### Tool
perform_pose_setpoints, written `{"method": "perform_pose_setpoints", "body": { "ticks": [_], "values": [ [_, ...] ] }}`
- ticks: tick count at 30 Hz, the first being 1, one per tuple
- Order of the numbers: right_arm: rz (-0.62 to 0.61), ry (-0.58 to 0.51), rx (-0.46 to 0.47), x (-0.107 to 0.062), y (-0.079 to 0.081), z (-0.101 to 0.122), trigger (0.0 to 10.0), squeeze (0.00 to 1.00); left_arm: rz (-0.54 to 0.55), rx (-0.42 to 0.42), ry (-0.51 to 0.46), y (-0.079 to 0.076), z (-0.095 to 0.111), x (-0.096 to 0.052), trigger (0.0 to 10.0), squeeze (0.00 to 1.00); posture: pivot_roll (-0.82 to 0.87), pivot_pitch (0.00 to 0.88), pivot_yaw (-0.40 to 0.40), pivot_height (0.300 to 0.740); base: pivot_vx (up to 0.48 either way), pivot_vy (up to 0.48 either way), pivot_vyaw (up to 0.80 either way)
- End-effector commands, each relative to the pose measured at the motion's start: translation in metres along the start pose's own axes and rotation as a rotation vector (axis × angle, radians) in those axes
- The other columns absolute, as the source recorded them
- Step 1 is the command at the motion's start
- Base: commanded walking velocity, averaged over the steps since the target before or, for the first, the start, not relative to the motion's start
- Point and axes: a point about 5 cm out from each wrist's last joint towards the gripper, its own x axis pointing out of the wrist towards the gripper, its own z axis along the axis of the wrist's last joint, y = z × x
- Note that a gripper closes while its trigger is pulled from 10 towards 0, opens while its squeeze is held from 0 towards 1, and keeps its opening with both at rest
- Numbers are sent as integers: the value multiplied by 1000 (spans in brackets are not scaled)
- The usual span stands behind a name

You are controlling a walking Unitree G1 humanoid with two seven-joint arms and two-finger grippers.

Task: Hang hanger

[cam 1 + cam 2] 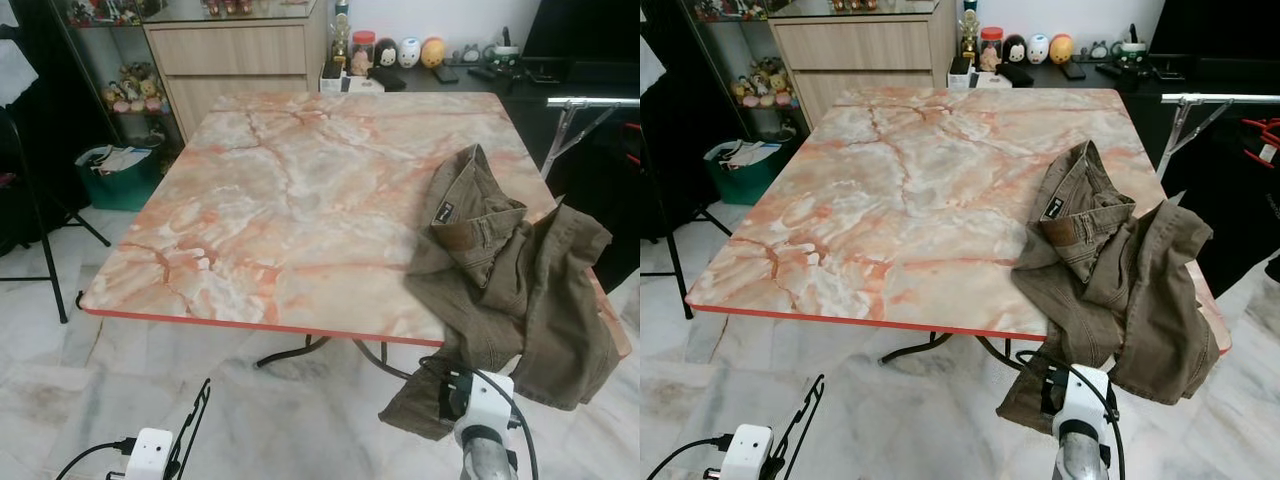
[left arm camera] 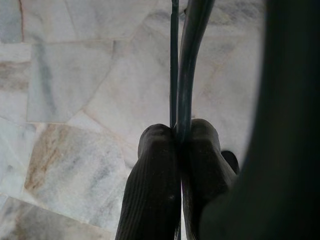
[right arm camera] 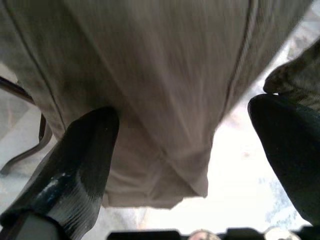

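A square table point(image 1: 300, 200) with a pink and orange marble pattern stands on a pale marble floor point(image 1: 60, 360). On its near right corner lies a crumpled pair of olive-brown trousers point(image 1: 510, 290), and part of the trousers hangs down over the table edge toward the floor. The left gripper point(image 2: 177, 137) is low, in front of the table on the robot's left side, over the floor. In the left wrist view its two black fingers point(image 2: 155, 170) are pressed together on the thin dark wire of a hanger point(image 2: 181, 65), so the jaws are closed and they grip the hanger. In the left eye view the thin black hanger rises from the white left wrist, tilted a little to the right. The right gripper point(image 3: 185, 125) is right at the hanging part of the trousers, near the front right corner of the table. In the right wrist view its two fingers stand wide apart, and the brown cloth hangs between them; one finger seems to touch the cloth, but the jaws are not closed on it. Behind the table there is a wooden cabinet point(image 1: 235, 55) and a dark counter with small figurines point(image 1: 400, 50). A green bin point(image 1: 120, 175) stands on the floor at the left. A metal rail point(image 1: 590, 103) stands to the right of the table.
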Motion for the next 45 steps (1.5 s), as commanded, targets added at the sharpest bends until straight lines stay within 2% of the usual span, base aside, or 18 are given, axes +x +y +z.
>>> {"method": "perform_pose_setpoints", "body": {
  "ticks": [1,5,6,7,8,9,31,45],
  "values": [
    [-11,-1,3,2,-2,1,10000,0,-2,15,0,1,-1,-1,10000,0,135,12,56,740,0,0,0],
    [-4,-10,1,6,-1,6,10000,0,3,15,6,4,-1,-1,10000,0,136,13,56,740,0,0,0],
    [-4,-14,2,7,-1,8,7569,0,5,16,10,5,-1,-1,10000,0,136,13,56,740,0,0,0],
    [-4,-14,2,7,-1,8,7569,0,5,16,10,5,-1,-1,10000,0,136,13,56,740,0,0,0],
    [-3,-17,2,8,-1,9,1294,0,8,16,14,6,-2,-1,10000,0,138,13,56,740,0,0,0],
    [3,-20,1,8,0,10,0,0,10,16,16,6,-3,-2,10000,0,138,13,56,740,0,0,0],
    [31,-34,-1,2,6,6,0,0,8,26,36,3,-7,-2,10000,0,137,15,54,740,0,0,0],
    [66,-88,28,-13,15,1,0,0,6,30,50,3,-10,-3,10000,0,133,13,51,740,0,0,0]
  ]
}}
